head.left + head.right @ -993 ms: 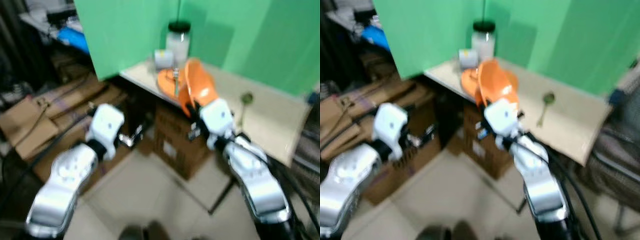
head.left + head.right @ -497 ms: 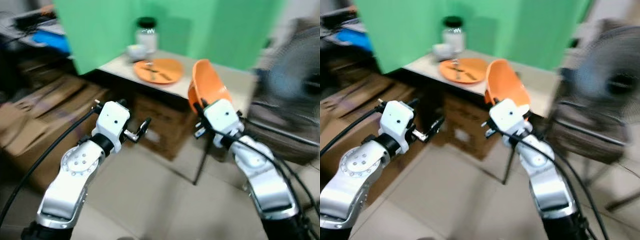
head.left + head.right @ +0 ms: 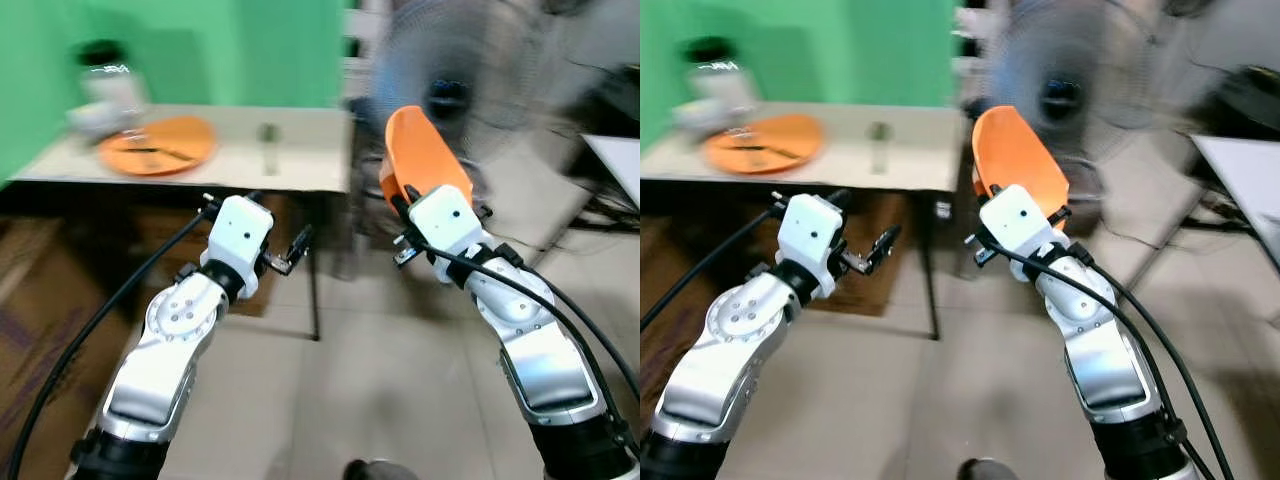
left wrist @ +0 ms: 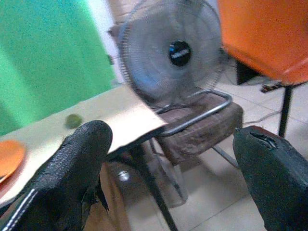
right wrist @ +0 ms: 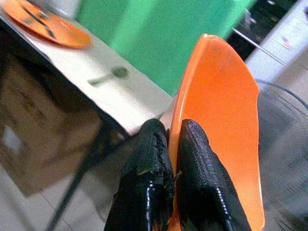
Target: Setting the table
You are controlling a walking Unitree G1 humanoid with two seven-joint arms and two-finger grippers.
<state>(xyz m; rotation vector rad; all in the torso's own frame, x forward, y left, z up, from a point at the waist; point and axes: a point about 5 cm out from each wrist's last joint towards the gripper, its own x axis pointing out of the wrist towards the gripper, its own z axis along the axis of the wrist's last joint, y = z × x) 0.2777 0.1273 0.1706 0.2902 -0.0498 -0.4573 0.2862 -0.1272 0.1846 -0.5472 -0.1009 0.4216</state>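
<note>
A: Nearest, what do we see?
B: The right gripper (image 5: 166, 159) pinches the orange bowl's (image 3: 425, 155) rim (held upright, off the table); the left gripper (image 4: 168, 168) hangs spread wide, empty.
A: Beyond?
B: The table (image 3: 300, 160) bears an orange plate (image 3: 157, 145); a fan (image 3: 470, 70) stands beside it.

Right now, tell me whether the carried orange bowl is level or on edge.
On edge: the right end effector pinches the orange bowl by its rim, upright.

Silver arms, white wrist blocks, black cables
</note>
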